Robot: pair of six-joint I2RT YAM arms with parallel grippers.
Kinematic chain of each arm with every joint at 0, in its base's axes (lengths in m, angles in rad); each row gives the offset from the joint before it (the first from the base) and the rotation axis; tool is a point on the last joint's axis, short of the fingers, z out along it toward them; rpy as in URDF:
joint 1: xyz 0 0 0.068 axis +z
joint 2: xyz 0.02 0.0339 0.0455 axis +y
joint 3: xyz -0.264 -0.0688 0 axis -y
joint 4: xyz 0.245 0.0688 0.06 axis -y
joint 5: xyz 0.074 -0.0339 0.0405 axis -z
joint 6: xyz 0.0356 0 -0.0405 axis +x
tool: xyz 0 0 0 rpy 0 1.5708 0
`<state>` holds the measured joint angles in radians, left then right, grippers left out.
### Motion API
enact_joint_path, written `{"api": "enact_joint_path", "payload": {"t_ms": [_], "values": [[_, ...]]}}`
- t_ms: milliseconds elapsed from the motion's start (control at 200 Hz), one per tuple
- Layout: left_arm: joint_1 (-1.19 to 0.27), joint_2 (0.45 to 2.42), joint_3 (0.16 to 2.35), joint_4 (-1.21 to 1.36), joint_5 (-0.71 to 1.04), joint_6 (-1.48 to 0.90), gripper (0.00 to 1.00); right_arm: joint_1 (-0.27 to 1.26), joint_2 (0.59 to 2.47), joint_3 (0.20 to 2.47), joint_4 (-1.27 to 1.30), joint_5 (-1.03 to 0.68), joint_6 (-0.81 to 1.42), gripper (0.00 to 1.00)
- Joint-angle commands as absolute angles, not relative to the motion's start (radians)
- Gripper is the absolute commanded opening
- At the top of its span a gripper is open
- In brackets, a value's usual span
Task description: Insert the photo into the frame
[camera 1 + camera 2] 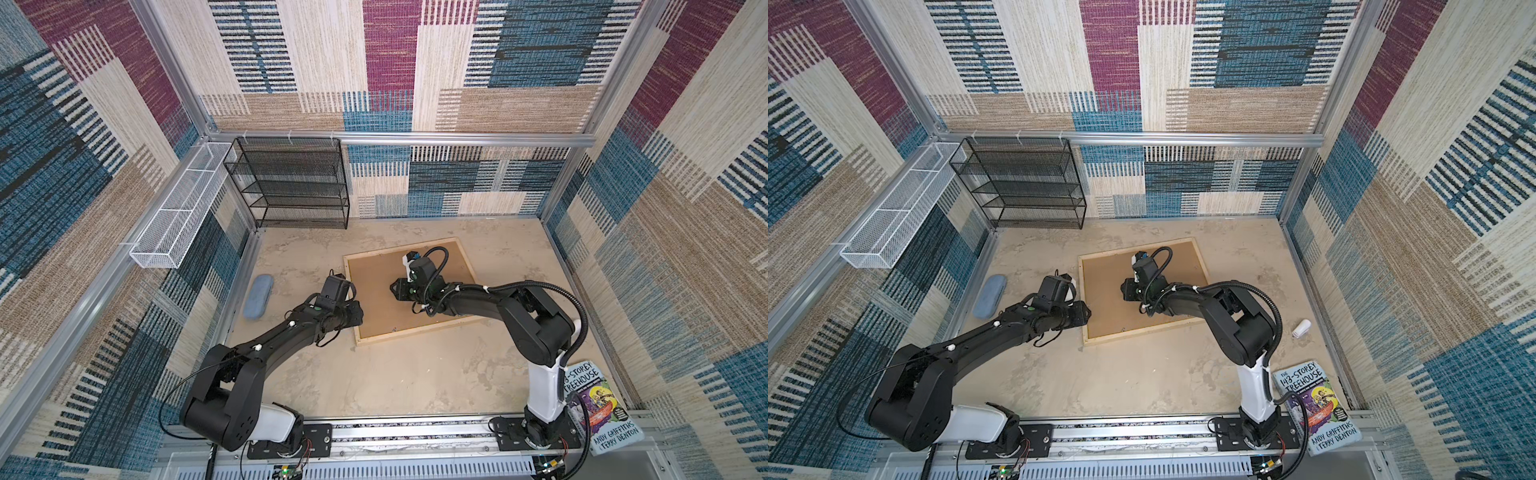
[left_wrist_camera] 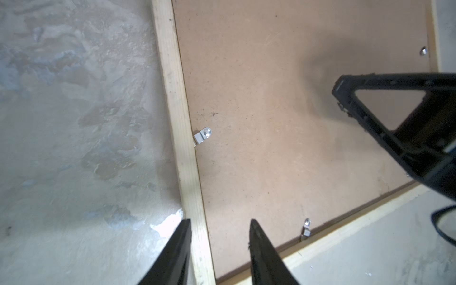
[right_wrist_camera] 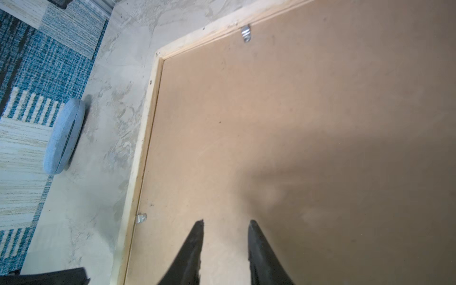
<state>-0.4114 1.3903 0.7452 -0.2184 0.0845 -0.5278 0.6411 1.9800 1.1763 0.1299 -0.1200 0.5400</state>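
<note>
Lying face-down at twelve o'clock on the beige table [image 1: 395,374], the pale frame [image 2: 180,123] is showing brown backing [image 2: 271,148]; left gripper [image 2: 219,222] and right gripper [image 3: 225,222] are hovering parted, empty.

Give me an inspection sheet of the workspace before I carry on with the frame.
Surface: mottled beige table; no spills seen.
Job's things: frame lies back up, with the brown backing board seated in it; photo not seen in any view.
Clutter: blue-grey case left of the frame; book front right; small white roll at right.
Grippers: left gripper open at the frame rail nearest the case; right gripper open over the board; both empty.
Cables: black hose arches over the right arm; no snag seen.
Surroundings: black mesh shelf, white mesh basket, patterned walls.
</note>
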Motion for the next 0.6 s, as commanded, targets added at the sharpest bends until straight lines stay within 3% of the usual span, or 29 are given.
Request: {"api": "enact_joint_path", "payload": {"t_ms": [0,305,596], "values": [[-0.428,1.335,0.713,-0.242,0.070,-0.530,0.45,0.600,1.979,1.219,0.111,-0.142,0.431,0.47],[-0.611,1.172,0.563,-0.219,-0.022,-0.689,0.45,0.491,2.134,1.554,-0.079,-0.129,0.211,0.68],[-0.681,1.152,0.469,-0.168,-0.034,-0.783,0.44,0.440,2.371,1.921,-0.272,-0.217,0.066,0.72]]}}
